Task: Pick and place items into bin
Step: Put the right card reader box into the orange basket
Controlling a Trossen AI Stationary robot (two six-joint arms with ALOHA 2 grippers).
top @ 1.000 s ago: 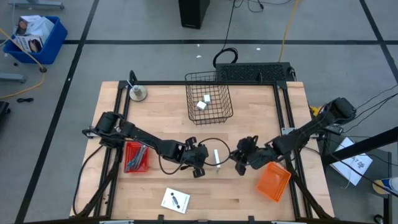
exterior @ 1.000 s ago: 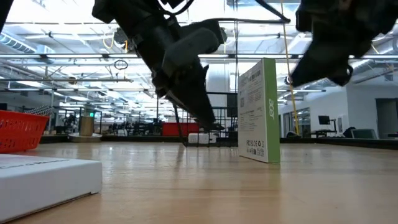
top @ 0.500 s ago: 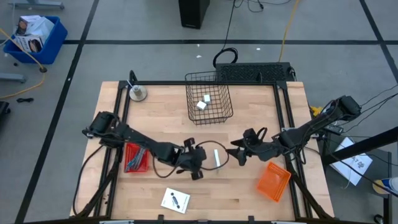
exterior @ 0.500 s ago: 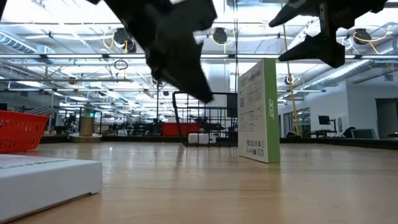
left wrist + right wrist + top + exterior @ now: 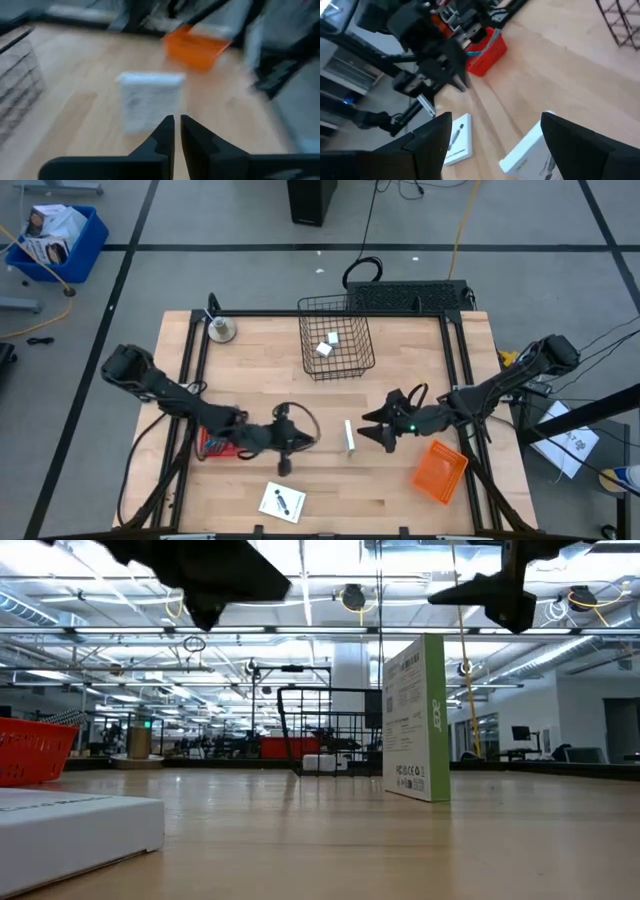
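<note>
Between the wide-spread fingers of the right gripper [image 5: 374,431] and the nearly closed, empty left gripper [image 5: 296,442] stands the white box [image 5: 349,436], unbinned; two white blocks [image 5: 327,345] already lie in the wire bin [image 5: 360,366].

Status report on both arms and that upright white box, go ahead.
Left pincer shut, empty. Right pincer open beside the white box. Box standing on edge, untouched. Wire basket holds two small white blocks. Nothing blocking.

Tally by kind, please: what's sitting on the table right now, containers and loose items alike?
Wire basket: 1
White blocks in it: 2
Red bin: 1
Orange bin: 1
Upright white box: 1
Flat white box: 1
Round metal piece: 1
Total: 8
</note>
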